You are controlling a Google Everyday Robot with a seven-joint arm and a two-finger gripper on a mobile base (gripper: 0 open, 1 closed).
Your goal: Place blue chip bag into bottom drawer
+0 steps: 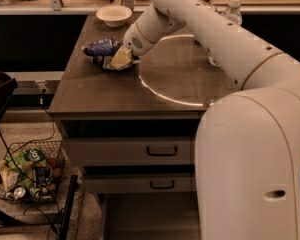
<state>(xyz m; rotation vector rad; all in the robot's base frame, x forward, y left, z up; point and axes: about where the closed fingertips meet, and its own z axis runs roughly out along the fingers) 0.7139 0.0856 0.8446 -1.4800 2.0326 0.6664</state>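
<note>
The blue chip bag (101,49) lies crumpled on the dark table top (115,91), near its back left corner. My gripper (120,59) is down at the bag's right end, touching it, at the end of my white arm (200,29) that reaches in from the right. The bottom drawer (150,216) stands pulled out below the table, its flat grey floor showing; my arm's large near part hides its right side.
Two grey drawer fronts with black handles (162,150) sit above the open drawer. A white bowl (114,15) stands behind the bag, a water bottle (233,10) at the back right. A wire basket with green packets (27,176) sits on the floor at left.
</note>
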